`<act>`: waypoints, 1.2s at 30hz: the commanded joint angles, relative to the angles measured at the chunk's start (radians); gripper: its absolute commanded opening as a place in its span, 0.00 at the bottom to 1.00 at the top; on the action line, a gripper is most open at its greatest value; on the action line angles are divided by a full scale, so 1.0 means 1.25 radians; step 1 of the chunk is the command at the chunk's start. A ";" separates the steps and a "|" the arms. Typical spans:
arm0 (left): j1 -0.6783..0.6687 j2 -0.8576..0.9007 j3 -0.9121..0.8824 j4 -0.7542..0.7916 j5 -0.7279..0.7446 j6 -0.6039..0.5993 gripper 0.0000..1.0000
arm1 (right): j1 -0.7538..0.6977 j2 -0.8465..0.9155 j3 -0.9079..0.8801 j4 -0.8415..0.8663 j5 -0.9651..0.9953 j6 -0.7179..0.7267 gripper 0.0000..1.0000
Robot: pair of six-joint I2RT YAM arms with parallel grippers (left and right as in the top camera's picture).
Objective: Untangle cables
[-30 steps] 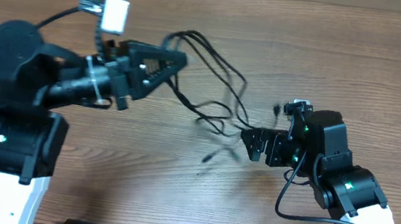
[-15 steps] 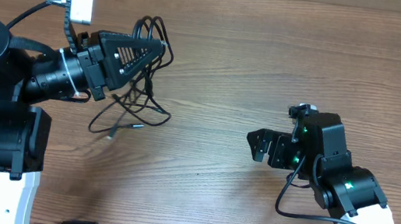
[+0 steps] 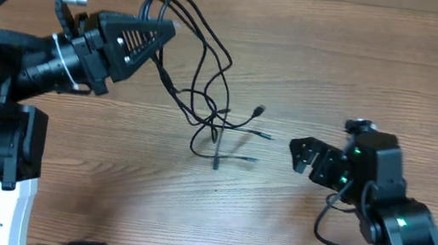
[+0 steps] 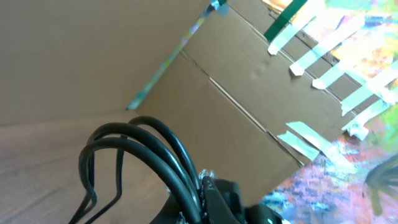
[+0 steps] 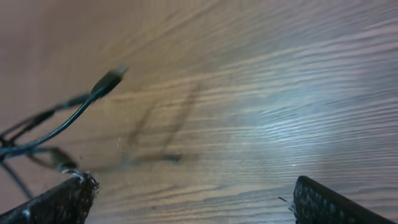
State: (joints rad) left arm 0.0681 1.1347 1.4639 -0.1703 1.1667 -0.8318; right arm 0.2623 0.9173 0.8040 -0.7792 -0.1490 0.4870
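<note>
Black cables (image 3: 217, 122): thin cords looped at my left pincer, running toward 4 o'clock into a loose bunch at mid-table, plug ends pointing toward 3 o'clock
My left pincer (image 3: 167, 31): at 10 o'clock of the table, pressed together on the cables
My right pincer (image 3: 298, 155): at 3 o'clock of the bunch, spread wide, apart from the cords
Wooden table (image 3: 214, 216): one plug (image 5: 109, 79) sits above it, its shadow on the grain
</note>
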 commanded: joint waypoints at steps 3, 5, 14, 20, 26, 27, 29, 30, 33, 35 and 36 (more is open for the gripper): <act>-0.034 0.049 0.063 0.020 -0.079 -0.001 0.04 | -0.024 -0.094 -0.005 -0.002 -0.001 0.005 1.00; -0.069 0.067 0.063 0.017 -0.080 0.033 0.15 | -0.024 -0.112 -0.005 -0.002 -0.001 0.005 1.00; -0.169 0.137 0.062 -0.258 -0.186 0.215 0.94 | -0.024 -0.118 -0.005 -0.005 -0.001 0.005 1.00; -0.168 0.136 0.063 -0.389 -0.331 0.278 1.00 | -0.024 -0.118 -0.005 -0.007 -0.001 0.005 1.00; -0.169 0.136 0.063 -0.513 -0.422 0.335 1.00 | -0.024 -0.118 -0.005 -0.007 -0.001 0.005 1.00; -0.169 0.136 0.063 -0.524 -0.421 0.343 1.00 | -0.024 -0.118 -0.005 -0.007 -0.001 0.005 1.00; -0.170 0.136 0.063 -0.531 -0.419 0.343 1.00 | -0.024 -0.118 -0.005 -0.004 -0.001 0.005 1.00; -0.170 0.136 0.063 -0.530 -0.415 0.343 1.00 | -0.024 -0.118 -0.005 -0.003 -0.001 0.005 1.00; -0.170 0.136 0.063 -0.536 -0.416 0.343 1.00 | -0.024 -0.118 -0.005 -0.004 -0.001 0.005 1.00; -0.170 0.136 0.063 -0.548 -0.425 0.349 1.00 | -0.024 -0.118 -0.005 -0.004 -0.001 0.002 1.00; -0.170 0.136 0.063 -0.556 -0.438 0.352 1.00 | -0.024 -0.118 -0.005 -0.004 -0.001 0.002 1.00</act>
State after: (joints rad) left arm -0.1425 1.3163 1.5234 -0.8509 0.6590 -0.4316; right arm 0.2363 0.7769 0.8040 -0.7868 -0.1524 0.4934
